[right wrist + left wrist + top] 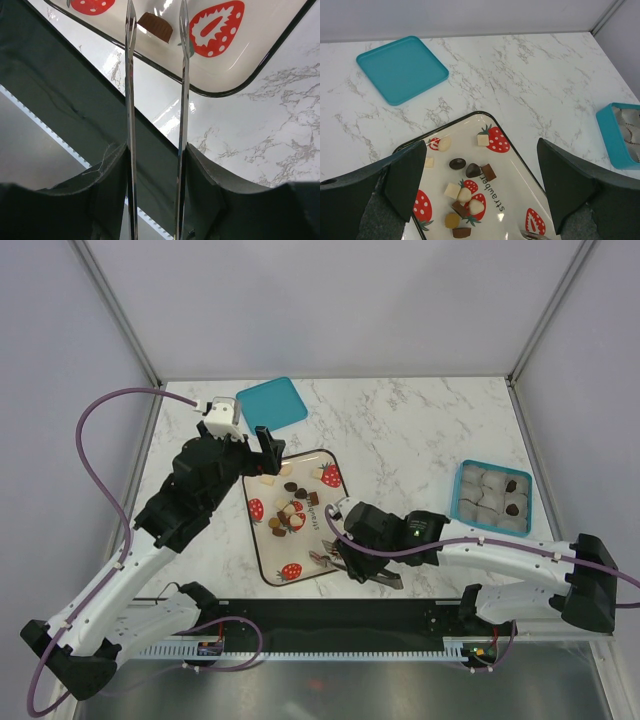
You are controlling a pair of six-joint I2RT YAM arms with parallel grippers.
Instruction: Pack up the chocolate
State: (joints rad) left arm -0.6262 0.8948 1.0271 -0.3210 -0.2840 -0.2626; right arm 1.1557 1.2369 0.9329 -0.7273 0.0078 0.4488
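The chocolate (290, 515) lies as small dark, tan and cream pieces on a strawberry-print tray (268, 552). My left gripper (245, 445) hangs open over the tray's far left edge, empty; in its wrist view the pieces (465, 197) lie on the tray between and below its gripper (481, 145). My right gripper (355, 565) is at the tray's near right corner, shut on metal tongs (131, 75). The tong blades stand apart, with one brown piece (155, 26) between them near a strawberry print. Whether they touch it I cannot tell.
A teal box (491, 496) with white paper cups sits at the right; two cups hold dark pieces (512, 484). Its teal lid (271, 403) lies flat at the back left. The black table rail (75, 85) runs just in front of the right gripper.
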